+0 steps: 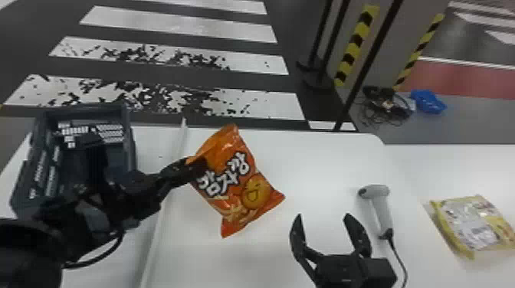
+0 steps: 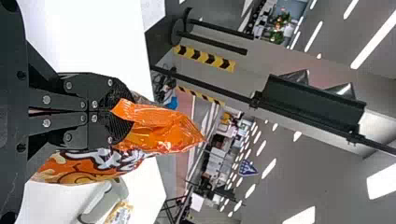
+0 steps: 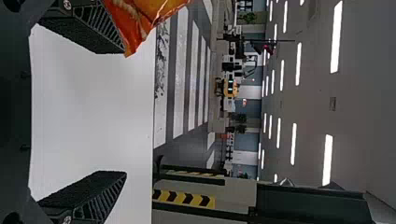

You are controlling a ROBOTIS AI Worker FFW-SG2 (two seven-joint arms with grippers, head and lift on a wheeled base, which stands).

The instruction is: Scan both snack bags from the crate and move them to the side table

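Left fingers (image 2: pixel 95 86) clamped on the orange bag (image 1: pixel 239 184), up over the bench (image 1: pixel 306 168); my right fingers (image 1: pixel 359 235) wide apart nearby. Handover next, I reckon: square up, pinch the free edge, only then release left, barcode kept clear for the scanner (image 1: pixel 383 212). Yellow bag (image 1: pixel 471 226)? On the side table (image 1: pixel 440 164).

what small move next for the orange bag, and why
Probably ease the open right hand toward the lower end of the orange bag: the left hand grips its upper part, and the side table lies to the right.
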